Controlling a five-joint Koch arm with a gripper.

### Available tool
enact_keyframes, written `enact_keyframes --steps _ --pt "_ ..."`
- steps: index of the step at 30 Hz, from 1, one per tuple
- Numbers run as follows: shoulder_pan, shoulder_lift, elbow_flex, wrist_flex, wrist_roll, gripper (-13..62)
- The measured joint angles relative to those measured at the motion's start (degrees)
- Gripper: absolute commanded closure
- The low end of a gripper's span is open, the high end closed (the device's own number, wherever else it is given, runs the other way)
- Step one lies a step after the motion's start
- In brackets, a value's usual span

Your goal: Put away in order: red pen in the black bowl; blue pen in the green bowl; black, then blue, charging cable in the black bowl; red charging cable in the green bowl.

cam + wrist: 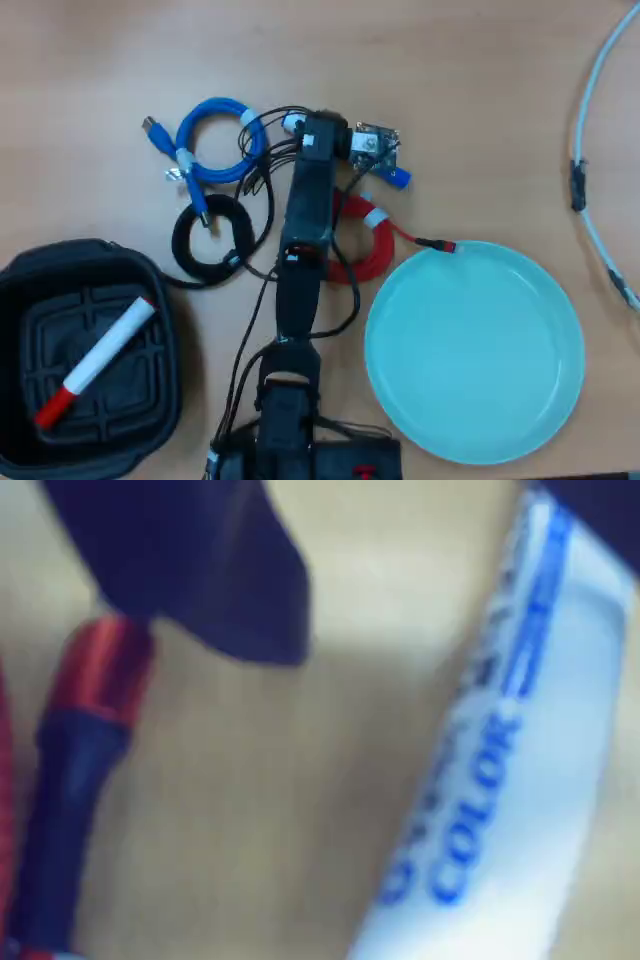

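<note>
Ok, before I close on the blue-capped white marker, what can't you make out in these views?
Gripper: overhead, the arm covers its jaws; wrist view shows only blurred dark shapes, so open or shut is unclear.
White marker with blue cap: barrel hidden under the arm overhead; blurred and cropped by the wrist view's edges.
Bright red coiled cable: partly under the arm overhead; only a blurred plug in the wrist view.

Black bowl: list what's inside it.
In the overhead view the black bowl holds only the red pen, lying diagonally on its ribbed bottom. Nothing covers the interior.
</note>
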Motion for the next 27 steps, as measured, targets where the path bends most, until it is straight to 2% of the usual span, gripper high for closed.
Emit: enact_keyframes --steps 5,7,23,27 --pt "0.09 -0.18 -0.09 -0.18 -0.53 50.1" --pt "0.09 -0.18 -0.09 -0.26 -0.18 57.7" --pt "-0.18 -0.18 -0.70 3.60 2.20 57.0" --pt "-1.67 3.16 -0.53 7.47 2.46 57.0"
